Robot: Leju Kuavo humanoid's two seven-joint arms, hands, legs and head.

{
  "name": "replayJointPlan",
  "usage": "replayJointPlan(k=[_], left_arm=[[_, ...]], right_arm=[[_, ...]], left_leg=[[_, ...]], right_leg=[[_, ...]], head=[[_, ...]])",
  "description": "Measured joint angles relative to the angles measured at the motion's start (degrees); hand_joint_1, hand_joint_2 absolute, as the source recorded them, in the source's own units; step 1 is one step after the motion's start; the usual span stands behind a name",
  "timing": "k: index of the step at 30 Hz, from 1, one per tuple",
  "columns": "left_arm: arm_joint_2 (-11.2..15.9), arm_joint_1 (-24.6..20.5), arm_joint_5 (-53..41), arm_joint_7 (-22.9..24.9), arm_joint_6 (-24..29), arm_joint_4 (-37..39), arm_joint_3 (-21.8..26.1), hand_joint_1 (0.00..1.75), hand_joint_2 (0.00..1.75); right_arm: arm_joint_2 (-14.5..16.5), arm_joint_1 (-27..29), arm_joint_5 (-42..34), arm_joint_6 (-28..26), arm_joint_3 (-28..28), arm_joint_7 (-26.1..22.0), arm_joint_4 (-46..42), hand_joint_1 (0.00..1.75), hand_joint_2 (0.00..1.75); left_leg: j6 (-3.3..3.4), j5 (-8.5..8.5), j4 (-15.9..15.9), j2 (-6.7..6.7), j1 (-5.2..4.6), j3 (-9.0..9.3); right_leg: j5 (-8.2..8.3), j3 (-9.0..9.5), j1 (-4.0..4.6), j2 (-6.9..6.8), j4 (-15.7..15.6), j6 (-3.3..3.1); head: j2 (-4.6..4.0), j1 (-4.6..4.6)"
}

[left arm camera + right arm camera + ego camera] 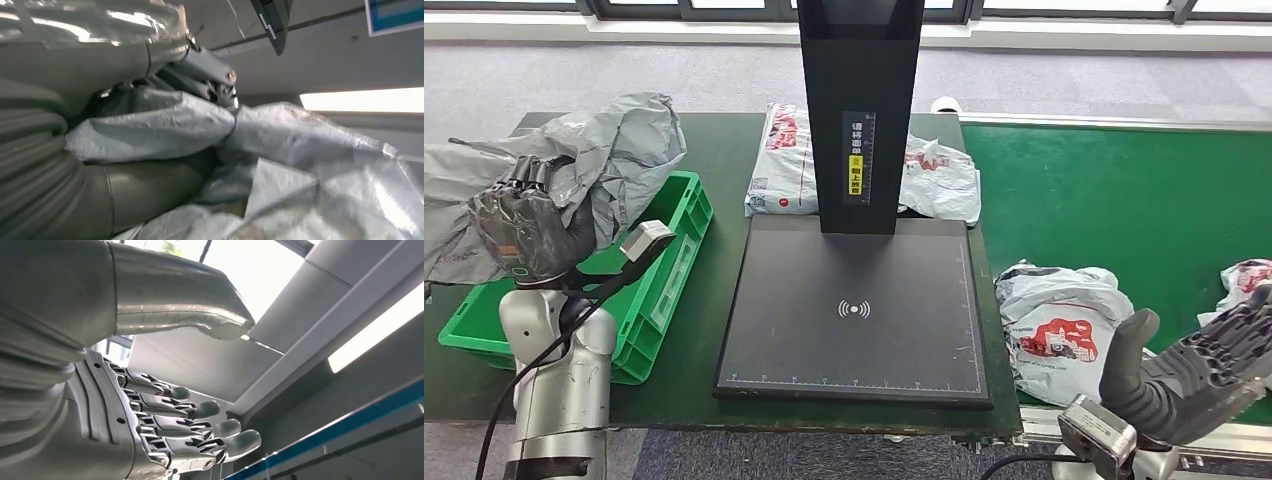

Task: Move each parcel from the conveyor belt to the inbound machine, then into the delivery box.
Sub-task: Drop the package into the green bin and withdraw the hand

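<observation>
While the left hand (524,225) is gripping a crumpled grey parcel (614,140) above the green delivery box (659,285), the right hand (1199,365) is hovering empty, fingers spread, over the green conveyor belt (1114,190). A white parcel (1059,325) is lying there; another (784,160) is resting behind the black inbound machine (854,310). Grey carpet (1024,80) is stretching toward windows.

Grey carpet floor (544,75); window frames (674,10) beyond.

Bright, even daylight; sharp head view; soft wrist views with blown-out ceiling lights.
</observation>
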Motion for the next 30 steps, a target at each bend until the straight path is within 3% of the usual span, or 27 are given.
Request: replayJointPlan(k=[2, 4, 9, 15, 20, 24, 30], left_arm=[[1.5, -0.3, -4.4, 7.1, -0.1, 2.8, 0.9, 1.75, 1.75], [3.5, -0.8, -5.8, 11.1, -0.1, 6.2, 1.3, 1.75, 1.75], [7.1, -2.3, -6.7, 15.0, -0.6, 13.3, 1.8, 1.75, 1.75], [13.0, -5.6, -6.0, 18.1, -0.6, 29.5, 2.3, 1.75, 1.75], [15.0, -8.2, -6.3, 19.4, -1.1, 41.0, 2.5, 1.75, 1.75], [15.6, -11.1, -7.0, 21.4, -2.6, 47.6, 2.6, 0.0, 1.75], [16.0, -12.9, -6.2, 21.6, -1.5, 52.5, 3.3, 0.0, 1.75]], right_arm=[[0.0, 0.1, 0.6, 0.0, 0.0, 1.1, 0.2, 0.0, 1.75], [0.0, 0.3, 0.7, 0.0, 0.0, 1.5, 0.5, 0.0, 1.75], [-0.2, 0.6, 0.5, 0.0, 0.0, 2.1, 1.0, 0.0, 1.75], [-2.0, 0.5, -1.5, 0.0, 0.0, 3.3, 1.7, 0.0, 1.75], [-3.3, 0.1, -2.1, 0.0, 0.0, 4.2, 2.1, 0.0, 1.75], [-4.1, 0.1, -2.2, 0.0, 0.0, 4.8, 2.1, 0.0, 1.75], [-4.9, 0.7, -2.7, 0.0, 0.0, 4.9, 2.1, 0.0, 1.75]], left_leg=[[-0.02, 0.01, 0.0, 0.05, 0.0, 0.02], [-0.05, 0.03, 0.0, 0.12, 0.01, 0.02], [-0.08, 0.05, 0.0, 0.02, 0.02, 0.01], [-0.1, 0.04, 0.0, 0.2, 0.02, 0.03], [-0.08, 0.04, 0.0, -0.06, -0.03, 0.09], [-0.05, -0.08, -0.1, -0.21, -0.1, 0.53], [-0.11, -0.16, -0.2, -0.16, -0.09, 1.03]], right_leg=[[0.01, -0.03, 0.0, 0.05, 0.0, -0.02], [0.03, -0.08, 0.01, 0.11, 0.0, -0.05], [0.02, -0.04, 0.02, 0.04, 0.0, -0.06], [0.03, -0.1, 0.01, 0.21, 0.0, -0.08], [-0.02, 0.1, -0.03, -0.03, 0.0, -0.06], [-0.24, 0.58, -0.08, -0.23, 0.0, -0.08], [-0.34, 0.99, -0.07, -0.22, 0.0, -0.17]], head=[[0.0, 0.01], [0.0, 0.01], [0.0, 0.0], [0.0, 0.0], [0.0, 0.02], [0.0, 0.0], [0.0, 0.0]])
